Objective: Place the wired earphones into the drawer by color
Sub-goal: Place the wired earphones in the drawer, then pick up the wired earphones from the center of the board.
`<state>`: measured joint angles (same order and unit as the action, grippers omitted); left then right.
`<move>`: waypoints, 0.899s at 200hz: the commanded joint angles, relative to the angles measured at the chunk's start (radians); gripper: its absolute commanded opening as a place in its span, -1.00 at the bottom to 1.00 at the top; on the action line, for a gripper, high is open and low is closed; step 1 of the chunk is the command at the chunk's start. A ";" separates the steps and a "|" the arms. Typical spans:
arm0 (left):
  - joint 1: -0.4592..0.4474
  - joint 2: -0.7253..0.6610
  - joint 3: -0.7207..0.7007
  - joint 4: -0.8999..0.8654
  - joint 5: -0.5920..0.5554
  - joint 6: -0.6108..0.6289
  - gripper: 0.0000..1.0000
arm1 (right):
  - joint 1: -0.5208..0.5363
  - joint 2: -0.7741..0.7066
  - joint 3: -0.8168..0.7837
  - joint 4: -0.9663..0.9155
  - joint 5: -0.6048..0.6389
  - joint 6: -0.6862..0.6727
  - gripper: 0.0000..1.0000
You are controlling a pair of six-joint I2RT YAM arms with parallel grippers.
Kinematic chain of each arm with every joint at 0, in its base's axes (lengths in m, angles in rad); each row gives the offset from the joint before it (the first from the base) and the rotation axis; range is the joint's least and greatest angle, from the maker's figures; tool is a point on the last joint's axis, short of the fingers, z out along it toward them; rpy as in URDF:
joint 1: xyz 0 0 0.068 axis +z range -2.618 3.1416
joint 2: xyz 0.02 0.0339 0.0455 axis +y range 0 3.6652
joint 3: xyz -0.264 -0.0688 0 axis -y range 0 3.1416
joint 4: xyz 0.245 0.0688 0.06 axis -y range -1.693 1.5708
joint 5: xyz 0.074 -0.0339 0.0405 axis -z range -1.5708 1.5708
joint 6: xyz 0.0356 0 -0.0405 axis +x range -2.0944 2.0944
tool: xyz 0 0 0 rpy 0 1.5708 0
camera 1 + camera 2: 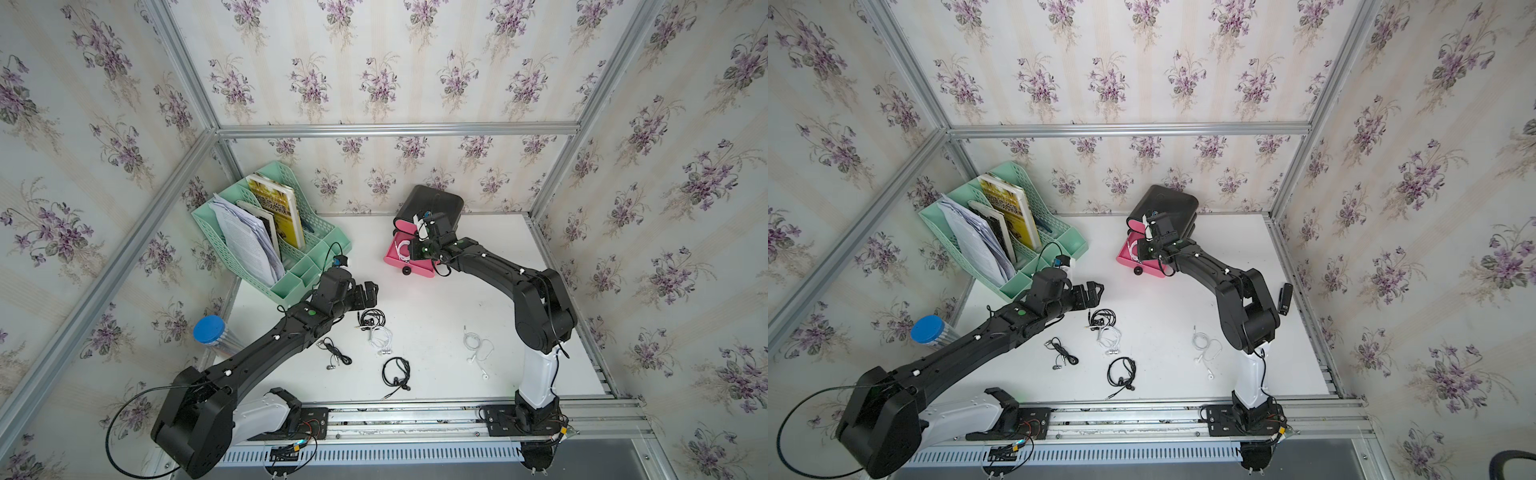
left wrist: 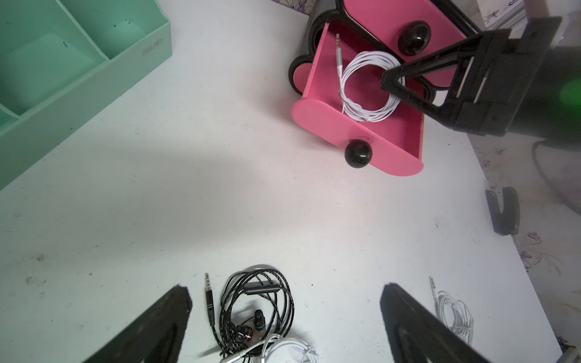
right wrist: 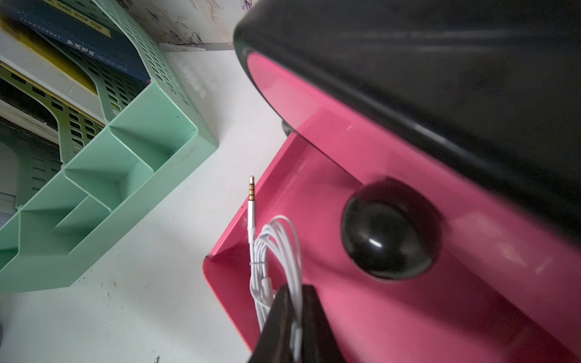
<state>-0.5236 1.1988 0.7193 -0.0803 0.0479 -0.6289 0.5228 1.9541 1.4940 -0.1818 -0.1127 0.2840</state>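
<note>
Starting at the left, my left gripper hangs spread wide and empty well above a black coil whose cable overlaps a white set. Closing on them could lift both together and mix colours. Further right, the pulled-out pink drawer of the black cabinet holds a white coil. My right gripper is down inside, jaws close together with that cable pinched between them. If a loop hooks a finger as I rise, the coil comes out again. Its jack plug stands up just inside the drawer's side wall.
</note>
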 commanded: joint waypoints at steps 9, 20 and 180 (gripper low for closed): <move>0.002 -0.002 -0.002 0.009 -0.008 -0.001 0.98 | 0.002 -0.009 0.015 -0.005 0.008 0.001 -0.42; 0.001 -0.002 -0.003 0.011 -0.008 -0.001 0.98 | 0.003 -0.019 0.018 -0.015 0.006 0.001 -0.33; 0.001 -0.027 -0.030 0.034 0.004 0.010 0.98 | -0.013 -0.617 -0.509 -0.389 0.148 0.165 1.00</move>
<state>-0.5240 1.1687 0.6827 -0.0624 0.0486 -0.6250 0.5198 1.3830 1.0435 -0.4240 -0.0284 0.3531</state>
